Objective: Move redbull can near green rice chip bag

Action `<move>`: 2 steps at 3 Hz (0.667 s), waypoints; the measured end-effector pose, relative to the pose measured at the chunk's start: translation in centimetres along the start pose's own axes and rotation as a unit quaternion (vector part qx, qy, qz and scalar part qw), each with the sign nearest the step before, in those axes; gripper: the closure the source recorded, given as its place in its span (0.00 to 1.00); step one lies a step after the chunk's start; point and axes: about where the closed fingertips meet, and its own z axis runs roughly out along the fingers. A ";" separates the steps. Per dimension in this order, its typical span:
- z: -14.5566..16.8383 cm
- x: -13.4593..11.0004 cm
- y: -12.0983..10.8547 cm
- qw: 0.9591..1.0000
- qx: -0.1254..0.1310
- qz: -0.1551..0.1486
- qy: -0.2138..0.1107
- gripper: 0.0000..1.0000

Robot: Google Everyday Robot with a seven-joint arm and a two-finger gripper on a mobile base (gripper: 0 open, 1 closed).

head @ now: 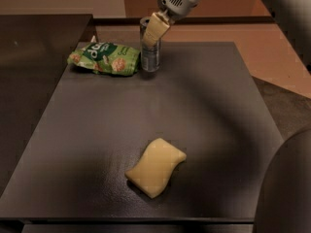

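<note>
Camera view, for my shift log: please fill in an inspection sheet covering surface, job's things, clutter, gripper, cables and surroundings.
Surface: dark table, flat and matte.
Job's things: can is held upright just above the table near its far edge, right beside the right end of the bag, which lies flat. Whether they touch cannot be told.
Clutter: a pale yellow sponge lies towards the near edge, apart from both.
Gripper: gripper reaches down from the upper right and is closed on the can's top part.
Cables: nothing seen.
Surroundings: another dark surface on the left, tan floor beyond, and an unidentified dark rounded shape at lower right.
</note>
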 end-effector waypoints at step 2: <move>4.0 -0.5 0.2 1.000 -0.015 -0.006 0.021 1.00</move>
